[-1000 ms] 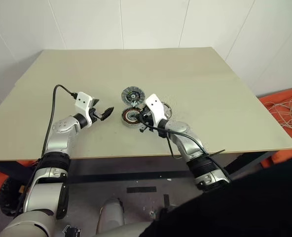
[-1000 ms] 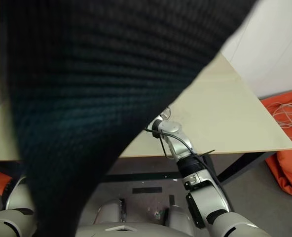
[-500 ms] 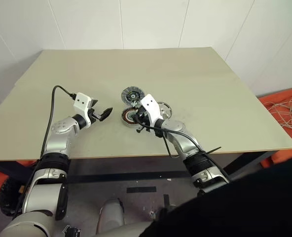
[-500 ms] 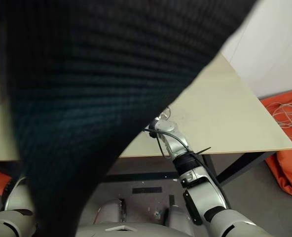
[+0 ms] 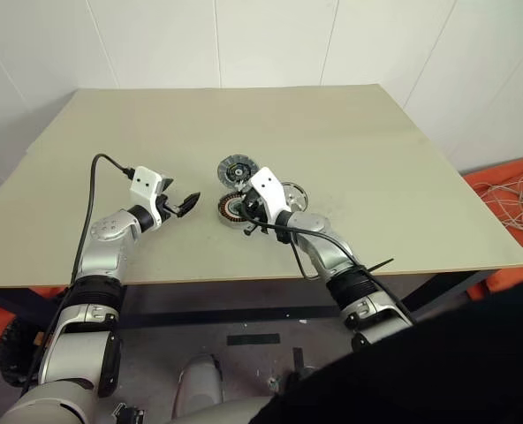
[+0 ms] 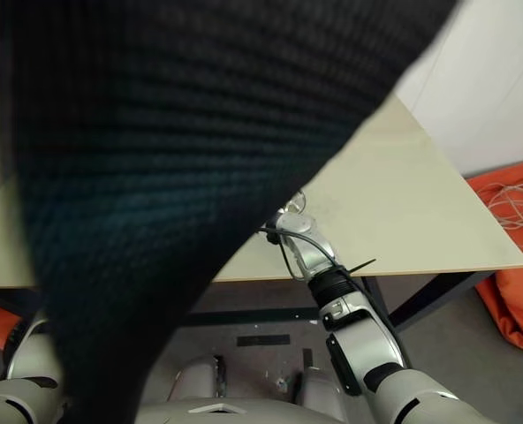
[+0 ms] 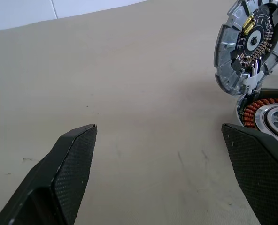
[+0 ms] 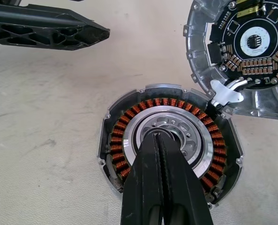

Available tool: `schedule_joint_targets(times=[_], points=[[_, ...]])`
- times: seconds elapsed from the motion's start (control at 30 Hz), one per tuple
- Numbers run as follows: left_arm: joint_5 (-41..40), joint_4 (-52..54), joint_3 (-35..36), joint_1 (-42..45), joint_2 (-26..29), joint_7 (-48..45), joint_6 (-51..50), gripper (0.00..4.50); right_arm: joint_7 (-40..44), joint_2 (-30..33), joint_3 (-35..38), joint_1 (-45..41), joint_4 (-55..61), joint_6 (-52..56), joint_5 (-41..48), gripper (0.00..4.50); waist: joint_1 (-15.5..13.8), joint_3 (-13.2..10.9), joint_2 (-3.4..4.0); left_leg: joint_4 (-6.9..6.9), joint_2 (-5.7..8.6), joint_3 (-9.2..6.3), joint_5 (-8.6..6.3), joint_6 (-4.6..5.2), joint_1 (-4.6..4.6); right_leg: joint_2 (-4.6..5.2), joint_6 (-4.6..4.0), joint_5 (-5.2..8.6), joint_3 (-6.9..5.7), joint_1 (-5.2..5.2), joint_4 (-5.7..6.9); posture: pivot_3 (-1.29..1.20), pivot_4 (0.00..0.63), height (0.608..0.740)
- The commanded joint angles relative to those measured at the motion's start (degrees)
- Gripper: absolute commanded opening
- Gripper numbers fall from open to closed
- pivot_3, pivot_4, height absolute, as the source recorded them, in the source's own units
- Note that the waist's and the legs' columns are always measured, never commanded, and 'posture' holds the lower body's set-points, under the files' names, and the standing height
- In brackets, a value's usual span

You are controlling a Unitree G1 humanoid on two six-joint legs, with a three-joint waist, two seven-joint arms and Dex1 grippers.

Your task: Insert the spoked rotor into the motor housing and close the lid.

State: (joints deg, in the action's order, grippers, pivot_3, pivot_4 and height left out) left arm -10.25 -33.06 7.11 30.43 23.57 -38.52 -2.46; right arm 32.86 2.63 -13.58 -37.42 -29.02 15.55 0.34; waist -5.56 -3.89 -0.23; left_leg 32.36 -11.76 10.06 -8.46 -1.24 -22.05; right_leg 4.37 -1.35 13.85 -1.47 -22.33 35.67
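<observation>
The motor housing [image 8: 169, 150], a round silver cup with a ring of copper windings, lies on the table near the front edge. My right gripper [image 8: 158, 138] is shut, its tips over the housing's silver centre with nothing between them. The lid [image 8: 244, 51] stands tilted just behind the housing [image 5: 233, 208], dark ribbed face with its pale centre up, touching the housing's rim. The spoked rotor [image 5: 294, 196], a silver wheel, lies right of the housing, partly hidden by my right wrist. My left gripper [image 7: 158, 129] stands open to the left of the housing, nothing between its fingers [image 5: 189, 203].
The beige table [image 5: 376, 150] stretches bare behind and to both sides of the parts. An orange object with white cables [image 5: 518, 208] lies on the floor beyond the table's right edge. Dark fabric [image 5: 456, 371] hangs close to the camera at lower right.
My right wrist has swung a little to the left, uncovering more of the spoked rotor; its shut tips stay at the housing. The left arm has moved slightly to the left.
</observation>
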Motion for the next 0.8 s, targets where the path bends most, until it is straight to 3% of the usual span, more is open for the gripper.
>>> schedule_joint_targets(times=[0.03,0.57,0.8], points=[[-0.8,2.7,0.8,0.4,0.8,0.2,0.4,4.50,-0.4,-0.2,1.2,-2.3,-0.1,-1.7,0.4,0.03,0.0,0.0,0.00,0.00,0.00,0.00,0.00,0.00,0.00,0.00,0.00,0.00,0.00,0.00,0.00,0.00,0.000,0.740],[-0.9,3.5,1.2,0.0,1.4,0.4,0.1,4.50,-1.7,-1.6,1.6,-4.7,-4.7,-4.0,0.2,0.03,0.0,0.0,0.00,0.01,0.00,0.00,0.00,0.00,0.00,0.00,0.00,0.00,0.00,0.00,0.01,0.00,0.000,0.740],[-1.0,3.6,1.1,0.0,1.4,0.3,0.0,4.50,-0.6,-1.2,1.4,-3.3,-1.4,-2.5,0.6,0.03,0.0,0.0,0.00,0.01,0.00,0.00,0.00,0.00,0.00,0.00,0.00,0.00,0.00,0.00,0.00,0.00,0.000,0.740]])
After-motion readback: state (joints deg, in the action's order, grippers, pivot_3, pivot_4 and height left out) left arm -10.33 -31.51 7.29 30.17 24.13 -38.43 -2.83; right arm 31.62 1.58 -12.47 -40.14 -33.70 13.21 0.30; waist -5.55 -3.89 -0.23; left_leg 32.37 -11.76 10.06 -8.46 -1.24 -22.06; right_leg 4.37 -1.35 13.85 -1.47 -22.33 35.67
